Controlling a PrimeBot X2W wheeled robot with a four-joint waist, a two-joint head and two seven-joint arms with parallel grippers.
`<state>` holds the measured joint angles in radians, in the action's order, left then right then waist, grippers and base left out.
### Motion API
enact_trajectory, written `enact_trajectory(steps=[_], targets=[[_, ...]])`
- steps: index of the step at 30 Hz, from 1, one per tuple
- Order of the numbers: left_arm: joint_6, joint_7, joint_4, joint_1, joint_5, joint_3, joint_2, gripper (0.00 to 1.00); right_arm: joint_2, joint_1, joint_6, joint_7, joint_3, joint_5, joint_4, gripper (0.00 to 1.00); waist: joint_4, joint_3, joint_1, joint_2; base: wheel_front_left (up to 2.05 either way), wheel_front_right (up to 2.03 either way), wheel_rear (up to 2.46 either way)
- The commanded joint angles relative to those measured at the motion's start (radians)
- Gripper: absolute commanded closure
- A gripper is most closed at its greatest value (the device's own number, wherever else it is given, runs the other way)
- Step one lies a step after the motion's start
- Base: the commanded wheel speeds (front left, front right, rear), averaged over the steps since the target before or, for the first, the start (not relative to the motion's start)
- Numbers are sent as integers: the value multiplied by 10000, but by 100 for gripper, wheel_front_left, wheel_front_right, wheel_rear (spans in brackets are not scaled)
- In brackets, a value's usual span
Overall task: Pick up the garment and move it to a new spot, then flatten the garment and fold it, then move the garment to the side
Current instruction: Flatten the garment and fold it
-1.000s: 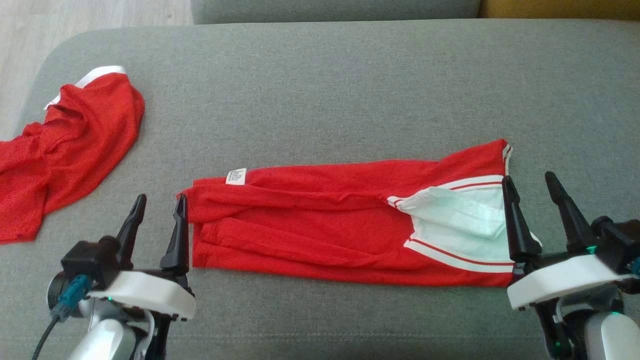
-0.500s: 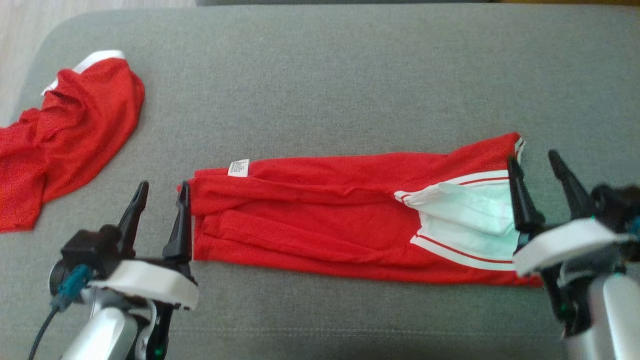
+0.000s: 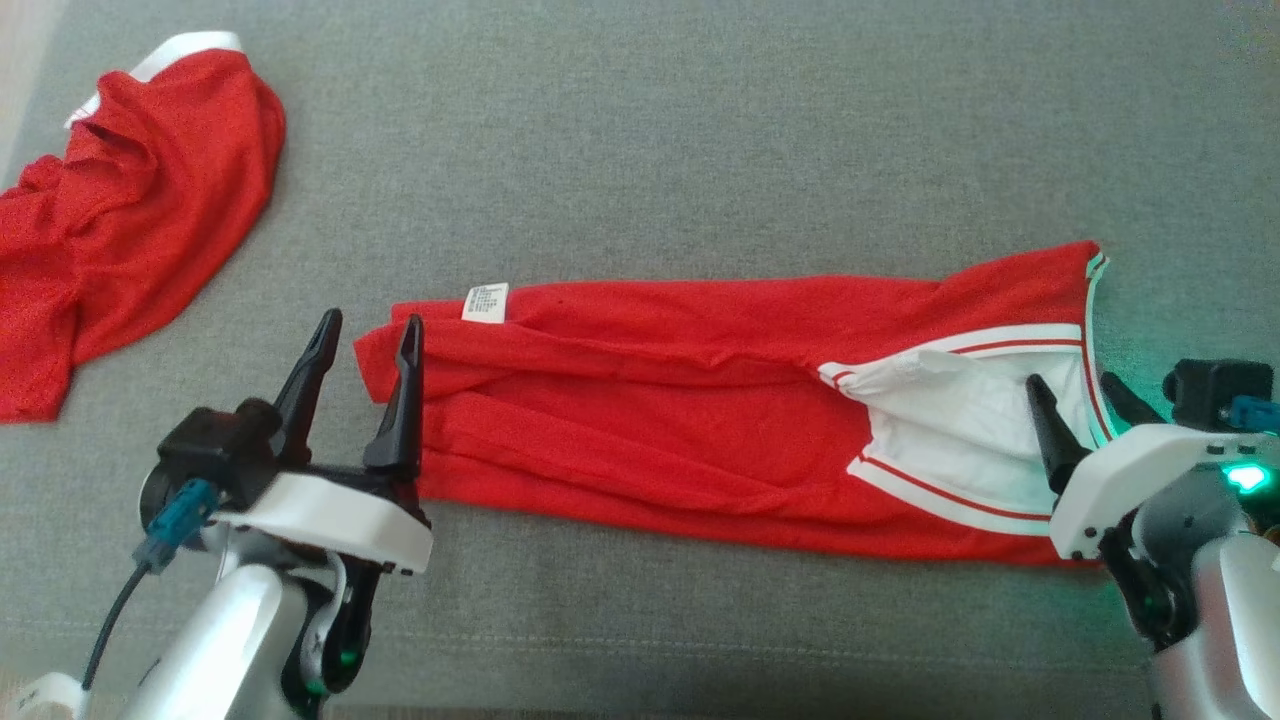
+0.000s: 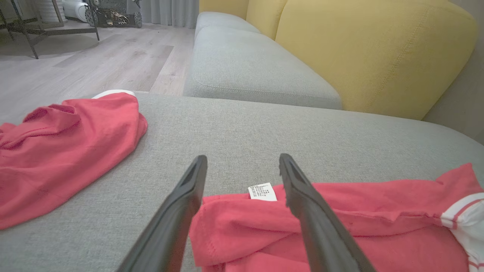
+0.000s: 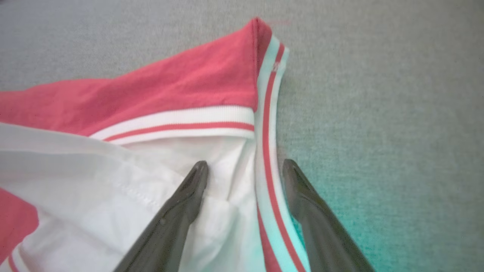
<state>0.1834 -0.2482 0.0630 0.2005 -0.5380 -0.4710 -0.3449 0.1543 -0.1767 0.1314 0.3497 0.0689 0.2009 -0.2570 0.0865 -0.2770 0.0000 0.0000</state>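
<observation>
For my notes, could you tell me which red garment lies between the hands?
The long folded one with the white label, not the crumpled one at far left.

Matt cloth garment (image 3: 650, 420), rough woven cushion (image 3: 700, 150)

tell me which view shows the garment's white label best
Left wrist view: the label is close and large, its print lines visible. Head view shows it small on the garment's far edge. Right wrist view faces the striped trim instead.
</observation>
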Motion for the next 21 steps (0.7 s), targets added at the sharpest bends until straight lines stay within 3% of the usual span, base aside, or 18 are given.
enact_trajectory(steps=[1, 7, 8, 9, 21], targets=[[-90, -113, -228, 493, 137, 445, -163, 0, -20, -120, -7, 144, -158, -50, 339, 0, -4, -83, 0, 0, 0, 0, 0], [-283, -127, -31, 624, 240, 528, -66, 0, -302, 219, -7, 1221, -9, 102, 390, 0, -10, -147, 0, 0, 0, 0, 0], [-299, -129, -13, 628, 256, 548, -51, 0, -336, 283, -7, 1338, 31, 127, 434, 55, -18, -140, 0, 0, 0, 0, 0], [-312, -130, -1, 627, 271, 573, -36, 0, -371, 339, -7, 1438, 67, 185, 477, 100, -27, -131, 0, 0, 0, 0, 0], [-425, -134, 7, 432, 448, 825, 81, 0, -296, 567, -7, 1224, 729, 498, 1371, 100, -177, 77, 0, 0, 0, 0, 0]])
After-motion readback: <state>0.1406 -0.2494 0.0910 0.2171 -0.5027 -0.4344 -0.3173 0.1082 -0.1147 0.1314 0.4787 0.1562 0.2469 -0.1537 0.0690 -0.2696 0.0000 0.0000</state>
